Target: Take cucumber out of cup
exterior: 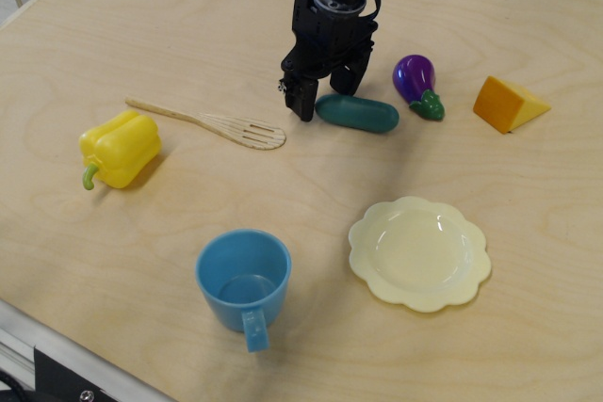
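1. The cucumber (357, 113) is lying flat on the wooden table (170, 35), long axis running left to right, outside the cup (244, 281) and well apart from it.
2. The gripper (329, 89) is hanging over the cucumber's left end with its jaws spread and nothing between them; one dark finger (305, 99) is reaching down just beside that end, and whether it is touching cannot be told.
3. The cup is standing upright near the front edge, handle pointing toward the front, its interior showing only bare blue bottom.
4. The purple eggplant (416, 84) is lying just right of the cucumber's right end, near but apart.
5. The slotted wooden spatula (212, 123) is lying to the gripper's left, its head near the finger.
6. The pale yellow plate (419, 252) is sitting right of the cup, with open wood between it and the cucumber.
7. The yellow pepper (118, 148) is sitting far left; the orange wedge (509, 104) far right.
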### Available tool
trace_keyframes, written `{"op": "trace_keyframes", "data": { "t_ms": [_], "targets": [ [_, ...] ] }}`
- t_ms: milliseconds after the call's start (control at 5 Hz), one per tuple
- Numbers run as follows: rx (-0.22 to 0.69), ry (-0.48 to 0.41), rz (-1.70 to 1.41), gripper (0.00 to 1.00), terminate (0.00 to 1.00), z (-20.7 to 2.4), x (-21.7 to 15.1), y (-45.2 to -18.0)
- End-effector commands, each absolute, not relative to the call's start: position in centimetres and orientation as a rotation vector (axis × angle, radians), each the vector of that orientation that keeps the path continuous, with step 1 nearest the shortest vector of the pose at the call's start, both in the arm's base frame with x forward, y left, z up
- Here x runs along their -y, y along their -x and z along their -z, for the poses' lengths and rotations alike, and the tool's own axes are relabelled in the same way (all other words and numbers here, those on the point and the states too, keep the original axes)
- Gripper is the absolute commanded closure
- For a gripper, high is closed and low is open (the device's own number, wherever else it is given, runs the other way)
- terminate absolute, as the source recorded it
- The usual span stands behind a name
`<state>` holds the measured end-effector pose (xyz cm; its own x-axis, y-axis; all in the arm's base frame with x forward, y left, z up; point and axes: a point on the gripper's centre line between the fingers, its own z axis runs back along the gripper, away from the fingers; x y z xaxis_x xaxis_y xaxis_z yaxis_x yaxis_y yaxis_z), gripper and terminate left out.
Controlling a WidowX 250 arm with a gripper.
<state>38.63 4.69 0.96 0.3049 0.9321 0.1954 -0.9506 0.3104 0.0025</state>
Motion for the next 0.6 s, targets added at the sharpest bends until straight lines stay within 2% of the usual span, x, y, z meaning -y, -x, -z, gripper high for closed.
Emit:
{"op": "trace_keyframes", "data": {
  "t_ms": [0,200,400],
  "targets": [
    [0.251,-0.086,-1.247,0.0,0.0,-7.4,-3.9,-37.3],
    [0.292,-0.077,-1.217,0.0,0.0,-9.7,-3.6,-36.2],
    [0.292,-0.077,-1.217,0.0,0.0,-9.7,-3.6,-36.2]
  ]
}}
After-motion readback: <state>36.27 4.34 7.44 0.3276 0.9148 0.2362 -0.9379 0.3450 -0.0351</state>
